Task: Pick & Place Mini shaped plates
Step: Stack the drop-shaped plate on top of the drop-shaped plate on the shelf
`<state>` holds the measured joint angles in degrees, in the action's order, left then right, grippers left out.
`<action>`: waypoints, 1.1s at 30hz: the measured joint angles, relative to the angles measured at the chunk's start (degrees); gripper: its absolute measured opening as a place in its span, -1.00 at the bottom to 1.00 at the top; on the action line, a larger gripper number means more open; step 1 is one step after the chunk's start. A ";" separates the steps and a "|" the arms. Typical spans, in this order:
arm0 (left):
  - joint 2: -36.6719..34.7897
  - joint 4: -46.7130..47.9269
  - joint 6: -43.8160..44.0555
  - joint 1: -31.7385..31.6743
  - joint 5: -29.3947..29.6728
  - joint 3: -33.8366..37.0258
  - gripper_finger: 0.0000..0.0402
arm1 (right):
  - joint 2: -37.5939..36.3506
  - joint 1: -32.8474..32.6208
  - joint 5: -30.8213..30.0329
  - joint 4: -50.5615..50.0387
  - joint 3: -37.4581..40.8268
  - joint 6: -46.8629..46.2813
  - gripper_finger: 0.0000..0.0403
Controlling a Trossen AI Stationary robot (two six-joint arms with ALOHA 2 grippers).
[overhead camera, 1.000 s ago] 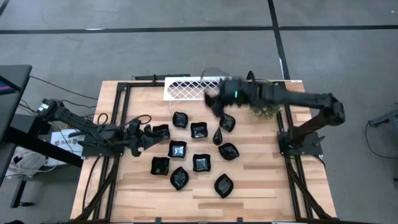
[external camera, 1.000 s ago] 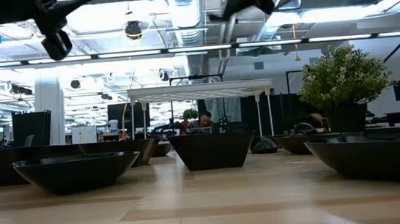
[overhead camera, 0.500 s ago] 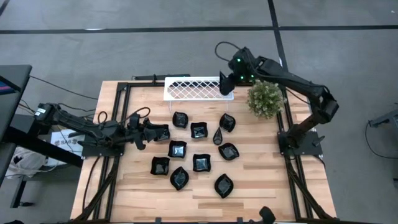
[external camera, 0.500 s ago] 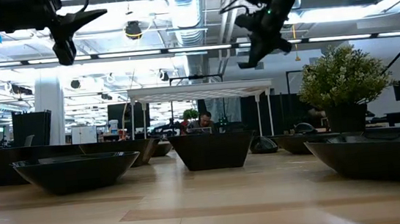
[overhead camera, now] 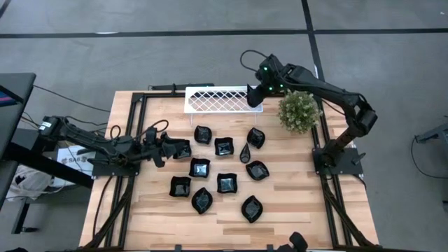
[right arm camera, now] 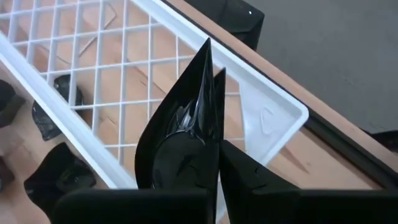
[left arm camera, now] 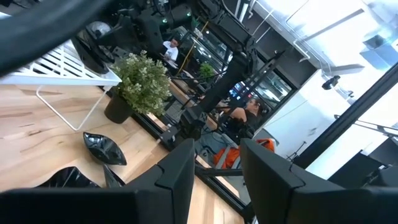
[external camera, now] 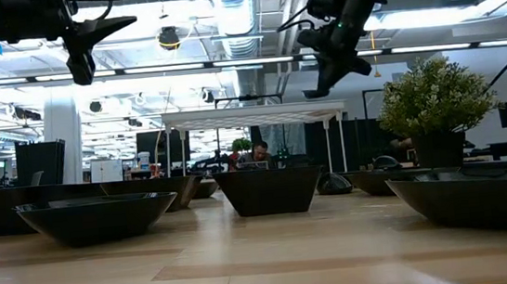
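Observation:
Several glossy black mini shaped plates (overhead camera: 224, 146) rest on their bases on the wooden table, and they show in a row in the low view (external camera: 93, 215). My right gripper (overhead camera: 253, 96) hangs above the right end of the white lattice tray (overhead camera: 210, 99), shut on one pointed, leaf-shaped plate (right arm camera: 180, 137). My left gripper (overhead camera: 166, 148) is open and raised above the table (external camera: 83, 65). It is beside the leftmost plate (overhead camera: 181, 148), and nothing lies between its fingers (left arm camera: 180, 168). My right gripper pinches the leaf-shaped plate between its two fingers (right arm camera: 261, 186) at the rim of its blunt end (right arm camera: 214, 152). The plate stands on edge, lifted clear, with its pointed tip (right arm camera: 207, 46) aimed away from the gripper over the tray's lattice (right arm camera: 112, 81).
A potted plant (overhead camera: 299, 112) stands by the tray's right end, close under my right arm. The tray stands on thin white legs (external camera: 328, 144) at the table's far edge. Black frame rails (overhead camera: 133, 119) run along the left and right sides. Bare wood lies near the front edge.
My right gripper has carried the leaf-shaped plate from above the cluster of plates toward the table's far edge, sinking to hang over the tray's right end. It has stayed nearly still there for the last half second. The plates on the table have not moved.

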<state>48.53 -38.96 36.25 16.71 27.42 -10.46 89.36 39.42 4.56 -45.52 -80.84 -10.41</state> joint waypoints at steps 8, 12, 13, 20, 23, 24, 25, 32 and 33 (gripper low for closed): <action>0.02 0.09 0.00 0.00 -0.02 0.00 -0.35 | 0.00 0.00 -0.04 -0.61 0.00 -0.15 -0.80; 0.01 0.15 0.00 0.00 -0.02 0.00 -0.35 | -0.04 -0.02 -0.05 0.28 0.00 -0.15 -0.74; 0.02 0.17 0.02 0.00 -0.07 0.00 -0.35 | -0.21 -0.04 -0.04 1.04 0.00 -0.25 -0.74; 0.02 0.39 1.26 0.88 -1.56 0.00 -0.35 | -6.17 -4.55 -2.35 11.58 0.00 0.59 -0.78; 0.01 0.38 1.51 2.23 -1.57 0.00 -0.35 | -10.47 -8.80 -2.28 21.01 0.11 3.57 -0.80; 0.02 0.37 1.64 2.65 -1.60 0.00 -0.35 | -12.03 -10.32 -2.18 24.90 0.60 5.13 -0.80; 0.00 0.37 1.95 3.11 -1.57 0.00 -0.35 | -13.60 -11.83 -1.80 28.42 1.31 6.85 -0.81; 0.00 0.35 2.66 5.80 -1.59 0.00 -0.35 | -23.08 -17.25 7.30 47.03 7.57 12.90 -0.81; 0.00 0.37 2.64 6.03 -1.57 0.00 -0.35 | -24.28 -17.21 9.20 47.37 8.24 12.56 -0.81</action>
<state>48.53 -38.59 38.89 22.74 25.85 -10.46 65.08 22.21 13.76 1.86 -72.60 2.15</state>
